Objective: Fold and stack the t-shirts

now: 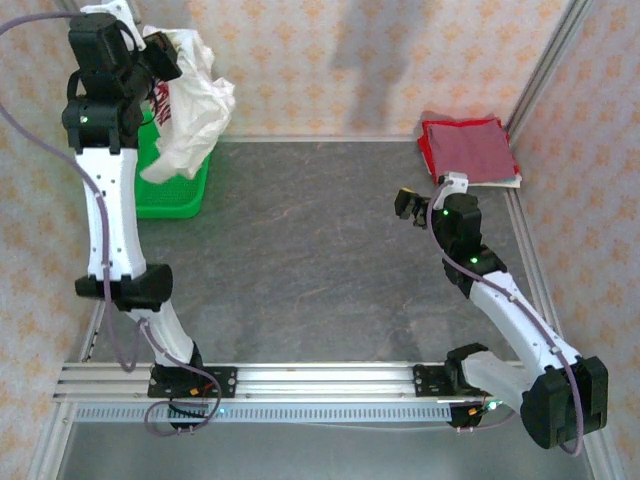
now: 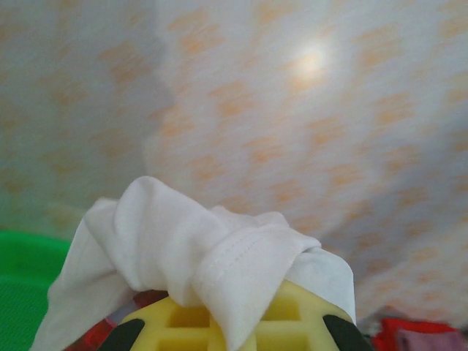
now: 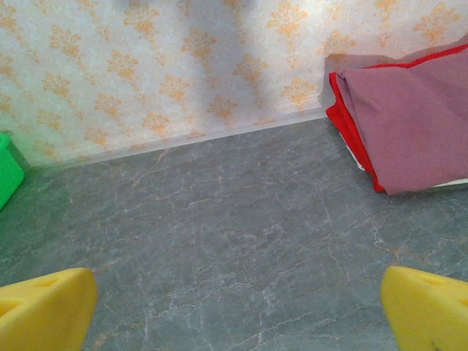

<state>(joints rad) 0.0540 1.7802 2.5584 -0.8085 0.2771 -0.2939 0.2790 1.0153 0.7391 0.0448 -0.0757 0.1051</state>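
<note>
Two arms on show, and the left one has the action. In the upper left of the overhead view the left gripper (image 1: pixel 158 62) is clamped tight on the white t-shirt (image 1: pixel 195 100), which hangs bunched and crumpled from the fingers, its lower end over the green basket (image 1: pixel 175 195). A flash of red print shows on the cloth just beside the arm. From the left wrist camera, a thick fold of hemmed white fabric sits pinched over the yellow pads (image 2: pixel 292 325) at the bottom of the frame, with patterned wallpaper behind it. Right of centre, the right gripper (image 1: pixel 410 205) is held over the grey table (image 1: pixel 300 270) with its jaws spread wide. Its wrist view has one yellow fingertip in each bottom corner and bare marbled surface between them. The dark red t-shirt (image 1: pixel 468 150) lies folded square in the upper right corner of the table, near the wall and well apart from those open fingers.
</note>
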